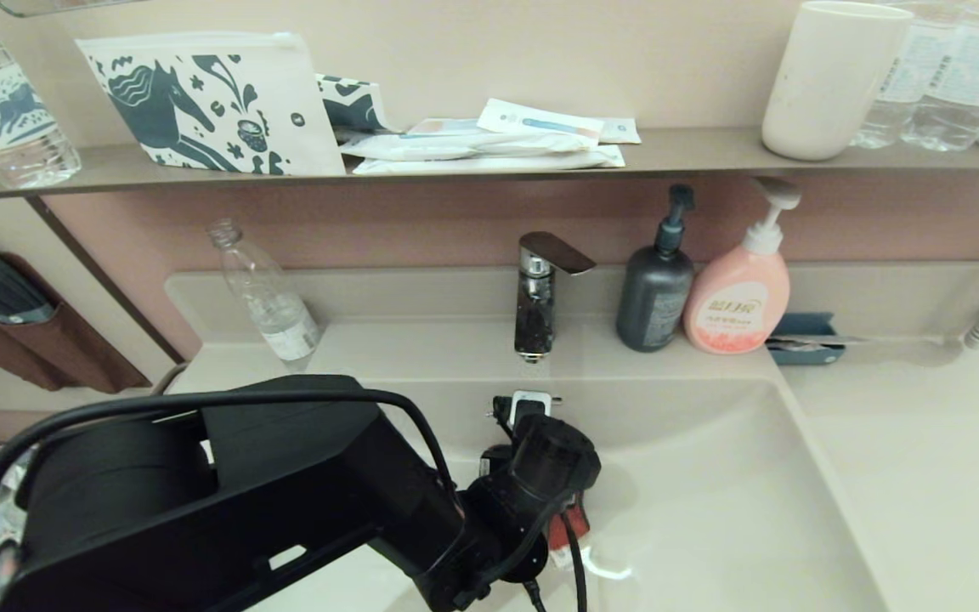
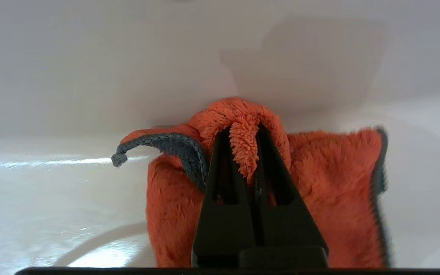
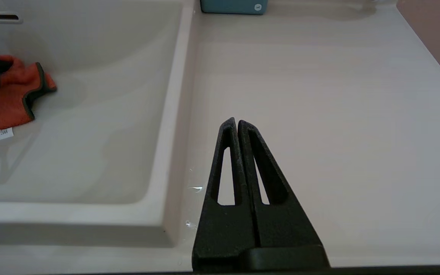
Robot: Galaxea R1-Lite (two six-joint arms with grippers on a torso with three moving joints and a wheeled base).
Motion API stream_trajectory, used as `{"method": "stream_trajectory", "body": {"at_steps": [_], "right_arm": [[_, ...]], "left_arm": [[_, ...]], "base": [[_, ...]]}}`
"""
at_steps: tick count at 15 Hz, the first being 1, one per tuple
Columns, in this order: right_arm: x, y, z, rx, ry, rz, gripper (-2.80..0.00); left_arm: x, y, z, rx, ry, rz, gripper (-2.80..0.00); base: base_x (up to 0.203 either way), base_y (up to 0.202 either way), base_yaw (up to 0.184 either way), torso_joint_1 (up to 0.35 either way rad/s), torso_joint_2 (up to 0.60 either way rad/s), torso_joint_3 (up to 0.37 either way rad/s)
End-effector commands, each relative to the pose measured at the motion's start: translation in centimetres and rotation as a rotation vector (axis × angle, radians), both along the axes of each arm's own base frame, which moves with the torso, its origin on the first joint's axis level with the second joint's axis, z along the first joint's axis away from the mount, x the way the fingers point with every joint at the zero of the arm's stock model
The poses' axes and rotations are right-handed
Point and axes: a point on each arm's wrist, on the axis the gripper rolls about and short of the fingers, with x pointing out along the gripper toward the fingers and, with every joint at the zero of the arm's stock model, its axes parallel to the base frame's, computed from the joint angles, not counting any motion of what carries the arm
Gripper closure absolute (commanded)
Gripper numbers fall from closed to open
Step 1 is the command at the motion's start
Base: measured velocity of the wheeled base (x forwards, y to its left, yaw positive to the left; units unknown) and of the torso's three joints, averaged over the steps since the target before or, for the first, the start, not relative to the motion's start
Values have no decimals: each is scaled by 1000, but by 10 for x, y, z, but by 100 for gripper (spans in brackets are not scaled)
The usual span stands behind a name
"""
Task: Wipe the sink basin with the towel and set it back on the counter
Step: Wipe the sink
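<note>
Your left end effector, down in the basin, is pinching the towel against its floor, wiping underway, return to worktop pending; right end effector closed, idle above the worktop.

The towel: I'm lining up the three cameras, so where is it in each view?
Head view: towel low centre, mostly hidden behind the left hand.
Left wrist view: centre, pinched between the fingers.
Right wrist view: far left edge.
Shared landmark: the sink basin.
</note>
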Motion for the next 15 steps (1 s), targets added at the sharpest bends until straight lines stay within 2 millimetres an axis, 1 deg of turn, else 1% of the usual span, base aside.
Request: {"method": "stream_trajectory", "body": {"at_steps": [1,2,4,6,7,10,12,15], "right_arm": [[0,0,0,-1,1,1,0],[0,0,0,1,1,1,0],[0,0,0,-1,1,1,0],[0,0,0,-1,1,1,0],[0,0,0,-1,1,1,0],[0,0,0,0,1,1,0],[0,0,0,-1,1,1,0],[0,0,0,-1,1,1,0]], "left_arm": [[-6,-8,12,-18,-31,-1,0],[-8,-9,13,-17,-31,-4,0],[-23,-16,24,-40,-21,-32,0],[-40,-22,28,-62,17,-46,0],[-43,-25,29,-74,26,-46,0],[-55,-34,27,-112,82,-33,0],[-67,-42,25,-185,137,-44,0],[-79,-42,20,-199,203,-30,0]], "base": [[0,0,0,0,0,0],[0,0,0,0,0,0],[0,0,0,0,0,0],[0,0,0,0,0,0],[0,0,0,0,0,0],[0,0,0,0,0,0],[0,0,0,0,0,0],[0,0,0,0,0,0]]}}
